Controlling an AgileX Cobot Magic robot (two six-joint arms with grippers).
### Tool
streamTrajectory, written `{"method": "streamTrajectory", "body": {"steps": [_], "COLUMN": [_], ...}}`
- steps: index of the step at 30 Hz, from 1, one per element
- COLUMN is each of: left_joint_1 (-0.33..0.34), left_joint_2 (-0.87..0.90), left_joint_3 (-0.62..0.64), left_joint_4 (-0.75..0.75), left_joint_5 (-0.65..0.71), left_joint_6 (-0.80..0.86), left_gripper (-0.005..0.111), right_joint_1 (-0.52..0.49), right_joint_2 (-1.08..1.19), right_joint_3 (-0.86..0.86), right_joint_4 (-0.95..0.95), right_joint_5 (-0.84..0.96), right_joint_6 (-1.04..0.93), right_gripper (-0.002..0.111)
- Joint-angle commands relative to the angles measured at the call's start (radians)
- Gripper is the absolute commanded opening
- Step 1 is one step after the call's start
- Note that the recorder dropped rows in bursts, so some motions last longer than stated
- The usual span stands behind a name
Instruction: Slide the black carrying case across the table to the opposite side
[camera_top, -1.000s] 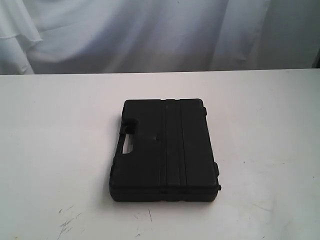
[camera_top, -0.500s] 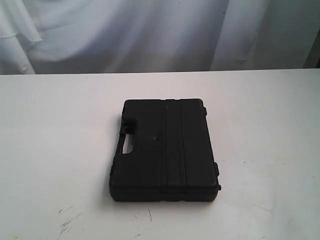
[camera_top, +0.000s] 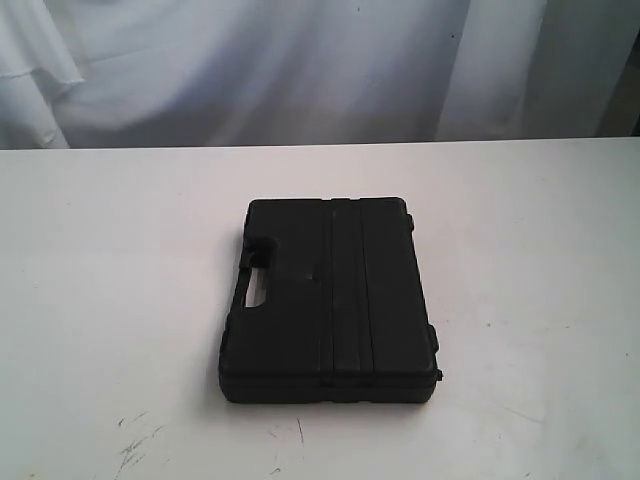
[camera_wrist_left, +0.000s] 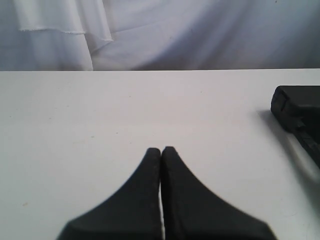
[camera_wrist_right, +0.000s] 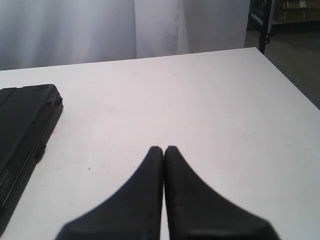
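**Nearest zone.** The table (camera_top: 90, 330) is a wide, flat, white top. Faint dark scuff marks (camera_top: 135, 445) and thin scratches lie near its front edge in the exterior view.

**Grippers.** The left gripper (camera_wrist_left: 161, 150) has its two black, tapered fingers pressed together with nothing between them. It hangs over bare tabletop, well apart from the case. The right gripper (camera_wrist_right: 164, 149) is the same: fingers pressed together and empty, over bare tabletop and apart from the case.

**Task object.** The black carrying case (camera_top: 330, 300) lies flat near the middle of the table, its lid facing up. It is a rectangular, matt, hard-looking shell with rounded corners. Two raised ribs run near-to-far across the lid. The handle cut-out (camera_top: 252, 288) is on the case's left edge in the exterior view. Small lugs (camera_top: 437, 345) project from the right edge.

**Clearance.** Bare tabletop surrounds the case on all four sides, with wide strips to the left and right.

**Far zone.** The table's far edge (camera_top: 320, 143) is straight. Behind it hangs a white cloth (camera_top: 300, 70) in soft folds.
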Motion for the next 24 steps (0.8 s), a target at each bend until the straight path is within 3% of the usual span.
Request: {"method": "streamTrajectory", "body": {"steps": [1,24], "left_joint_1": [0.003,0.003], "left_joint_2": [-0.005,-0.005], "left_joint_3": [0.004,0.004], "left_joint_4": [-0.013,-0.013], "left_joint_5": [-0.008,-0.008], "left_joint_6": [0.000,0.000], "left_gripper": [0.000,0.000], "right_joint_1": [-0.001,0.031], "right_joint_2": [-0.029,-0.041], "right_joint_3": [0.003,0.003], "right_joint_4": [-0.025,-0.030], "right_joint_5": [0.009,0.038], "right_joint_6": [-0.004,0.029], "right_gripper": [0.000,0.000]}}
